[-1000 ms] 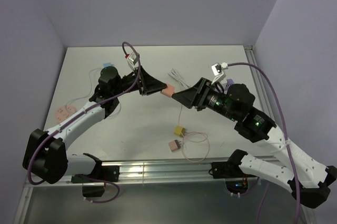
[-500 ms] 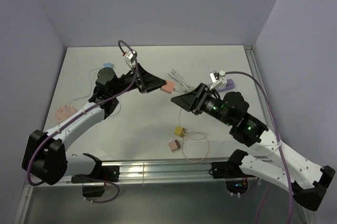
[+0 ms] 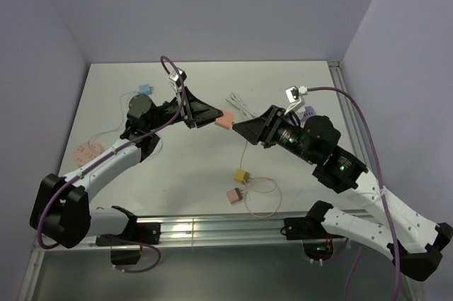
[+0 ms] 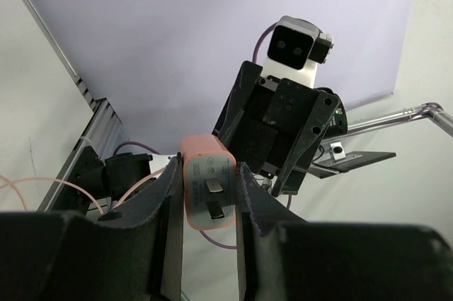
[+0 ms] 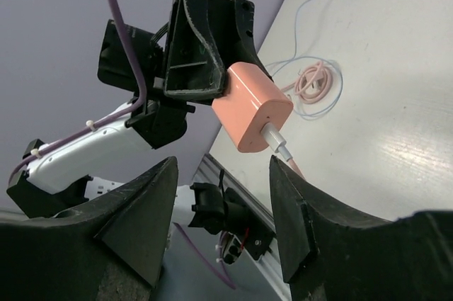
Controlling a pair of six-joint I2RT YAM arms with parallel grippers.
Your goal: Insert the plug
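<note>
My left gripper [image 3: 210,116] is shut on a salmon-pink charger block [image 3: 225,121] and holds it above the table's middle. In the left wrist view the block [image 4: 209,191] sits between both fingers [image 4: 164,202], its two metal prongs facing the camera. My right gripper [image 3: 239,129] is open and empty, its tips just right of the block. In the right wrist view the block [image 5: 251,106] hangs ahead of my open fingers [image 5: 148,205], with a white connector [image 5: 276,139] and pink cable plugged into it. A purple power strip [image 3: 306,112] lies behind the right arm, mostly hidden.
A yellow plug [image 3: 241,175] and a pink plug [image 3: 234,195] with a thin looped cable lie at the front middle. A blue plug [image 3: 146,89], a pink cable coil [image 3: 88,150] and a white cable [image 3: 241,106] lie further back. A metal rail [image 3: 212,229] runs along the near edge.
The right arm dipped and drew back slightly, then returned close to the block. The left gripper lifted the block a little.
</note>
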